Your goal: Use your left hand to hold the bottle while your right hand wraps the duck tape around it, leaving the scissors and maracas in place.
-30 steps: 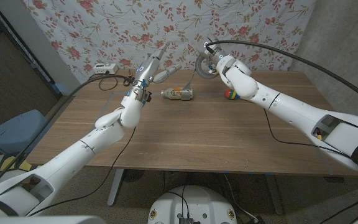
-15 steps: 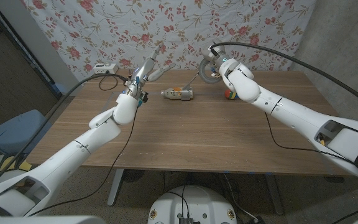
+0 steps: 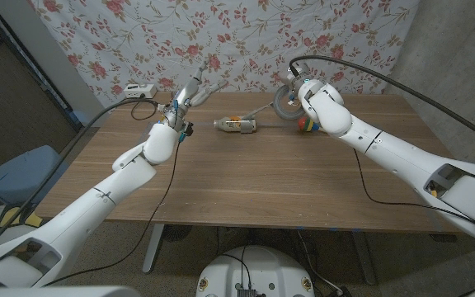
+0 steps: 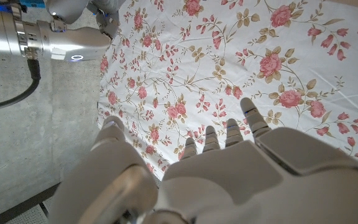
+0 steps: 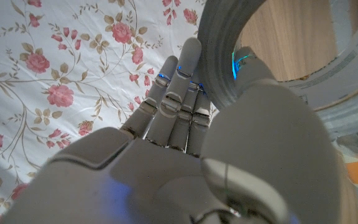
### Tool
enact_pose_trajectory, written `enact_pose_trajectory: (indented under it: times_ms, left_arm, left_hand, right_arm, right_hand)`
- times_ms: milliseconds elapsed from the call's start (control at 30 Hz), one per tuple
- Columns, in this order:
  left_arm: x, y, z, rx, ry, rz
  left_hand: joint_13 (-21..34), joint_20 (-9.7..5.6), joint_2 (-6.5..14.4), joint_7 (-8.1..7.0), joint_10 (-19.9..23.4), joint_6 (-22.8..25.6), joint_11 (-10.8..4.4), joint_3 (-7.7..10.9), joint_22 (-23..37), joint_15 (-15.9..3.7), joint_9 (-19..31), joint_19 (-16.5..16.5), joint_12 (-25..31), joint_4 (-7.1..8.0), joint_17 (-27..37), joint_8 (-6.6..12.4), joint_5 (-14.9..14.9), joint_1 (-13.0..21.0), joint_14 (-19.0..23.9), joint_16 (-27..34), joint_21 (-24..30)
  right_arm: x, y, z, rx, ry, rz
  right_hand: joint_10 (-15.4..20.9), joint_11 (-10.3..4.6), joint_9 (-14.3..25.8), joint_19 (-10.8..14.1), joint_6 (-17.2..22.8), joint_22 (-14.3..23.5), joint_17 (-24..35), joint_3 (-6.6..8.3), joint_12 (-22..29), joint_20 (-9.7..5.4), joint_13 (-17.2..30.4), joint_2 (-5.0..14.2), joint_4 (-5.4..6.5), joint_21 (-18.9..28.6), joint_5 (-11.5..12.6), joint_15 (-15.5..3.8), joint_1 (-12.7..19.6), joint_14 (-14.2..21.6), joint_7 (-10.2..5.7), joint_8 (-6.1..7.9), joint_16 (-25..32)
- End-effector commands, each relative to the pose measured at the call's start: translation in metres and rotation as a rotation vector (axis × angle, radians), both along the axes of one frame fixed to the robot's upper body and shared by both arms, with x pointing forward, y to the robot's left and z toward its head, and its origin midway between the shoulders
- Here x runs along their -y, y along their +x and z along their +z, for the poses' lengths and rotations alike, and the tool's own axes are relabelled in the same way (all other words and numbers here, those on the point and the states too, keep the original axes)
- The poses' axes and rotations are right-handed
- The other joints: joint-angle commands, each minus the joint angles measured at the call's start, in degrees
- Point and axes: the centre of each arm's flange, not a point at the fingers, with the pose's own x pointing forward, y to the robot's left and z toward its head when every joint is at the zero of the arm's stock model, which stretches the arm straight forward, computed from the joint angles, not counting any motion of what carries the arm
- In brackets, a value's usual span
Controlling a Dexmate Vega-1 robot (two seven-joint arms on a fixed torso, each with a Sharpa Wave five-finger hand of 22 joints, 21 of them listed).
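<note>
The tabletop (image 3: 246,177) is brown wood grain, its far edge set against a cloth printed with red flowers. A bottle (image 3: 236,124) lies on its side near the far edge, about midway across, cap end towards the robot's left. To the robot's right of it, near the same edge, a small multicoloured thing (image 3: 306,124) sits on the wood, partly hidden by the right arm. At the far left corner rests a white box (image 3: 141,90), a black cable (image 3: 143,114) trailing from that corner across the wood.
</note>
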Motion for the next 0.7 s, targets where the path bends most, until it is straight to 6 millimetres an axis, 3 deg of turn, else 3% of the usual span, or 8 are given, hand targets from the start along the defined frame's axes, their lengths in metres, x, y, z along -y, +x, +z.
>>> enact_pose_trajectory:
  times_ms: [33,300,700]
  left_arm:
    - [-0.003,-0.007,-0.002,-0.031,-0.033,-0.037]
    - [-0.002,-0.012,-0.002,-0.039,-0.033,-0.041]
    - [-0.001,-0.017,-0.005,-0.045,-0.030,-0.041]
  left_hand:
    - [-0.01,0.24,0.14,0.01,-0.56,-0.65,0.03,-0.17,0.11,-0.04,-0.02,-7.84,0.24,0.13,0.08,0.05,0.46,-0.55,-0.44,0.36,-0.23]
    - [-0.16,0.24,0.16,0.11,-0.82,-0.98,0.19,-0.26,0.16,-0.05,-0.03,-8.19,0.39,0.09,-0.09,0.08,0.52,-0.68,-0.76,0.45,-0.59]
    - [-0.36,0.24,0.22,0.22,-1.07,-1.08,0.36,-0.35,0.22,-0.17,-0.03,-8.50,0.58,0.03,-0.29,0.21,0.60,-0.80,-1.03,0.59,-0.98]
  right_arm:
    - [0.017,0.014,-0.020,-0.234,0.092,-0.092]
    - [0.021,0.036,-0.038,-0.336,0.154,-0.114]
    - [0.027,0.046,-0.057,-0.480,0.214,-0.149]
  right_hand:
    - [7.30,-4.89,0.14,-0.08,6.59,0.03,0.05,0.32,0.12,0.21,0.46,7.92,0.57,0.36,0.25,-3.49,7.47,2.60,-6.12,0.47,-0.23]
    - [7.30,-4.89,0.14,-0.08,6.59,0.03,0.05,0.32,0.12,0.21,0.46,7.92,0.57,0.36,0.25,-3.49,7.47,2.60,-6.12,0.47,-0.23]
    - [7.30,-4.89,0.14,-0.08,6.59,0.03,0.05,0.32,0.12,0.21,0.46,7.92,0.57,0.36,0.25,-3.49,7.47,2.60,-6.12,0.47,-0.23]
